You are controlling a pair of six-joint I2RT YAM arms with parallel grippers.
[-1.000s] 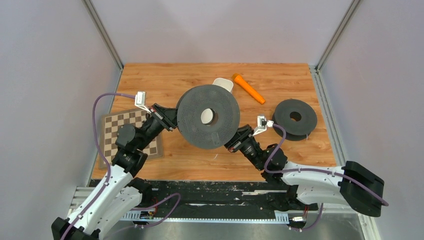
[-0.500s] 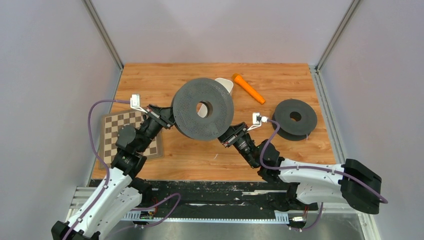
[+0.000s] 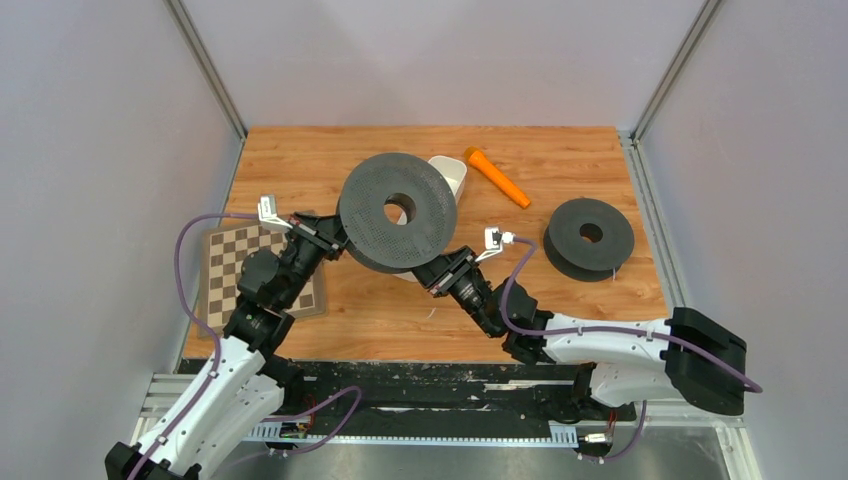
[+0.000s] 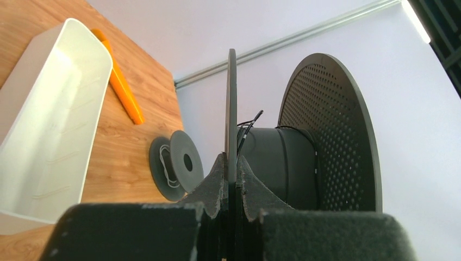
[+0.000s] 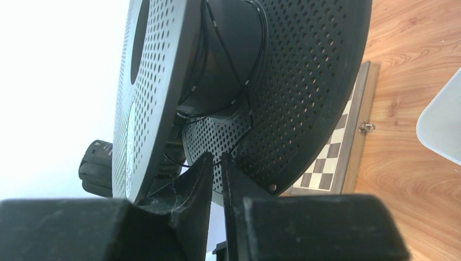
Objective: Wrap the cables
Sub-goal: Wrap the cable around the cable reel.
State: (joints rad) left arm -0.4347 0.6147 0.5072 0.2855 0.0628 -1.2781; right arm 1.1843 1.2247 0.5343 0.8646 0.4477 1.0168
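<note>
L tool (image 4: 231, 161): pressed together on the near flange rim of the large spool (image 3: 372, 222), holding it tilted off the bench (image 3: 600, 310) so the hub stays reachable | R tool (image 5: 216, 161): barely parted at the opposite rim, nothing visibly pinched, probably free to fetch wire | cables (image 4: 249, 120): thin wires on the hub just beyond the L tool tips, loose end sticking out

A robotics lab test cell: bare pale walls (image 3: 100, 150) and aluminium posts (image 3: 205, 70) box in a wooden tabletop (image 3: 560, 310). Two cabled robot arms (image 3: 225, 385) stand on a black rail (image 3: 430, 395). The props are a mixed lot: chessboard (image 3: 222, 265), orange tool (image 3: 497, 177), large spool (image 3: 380, 240), small spool (image 3: 610, 245).
</note>
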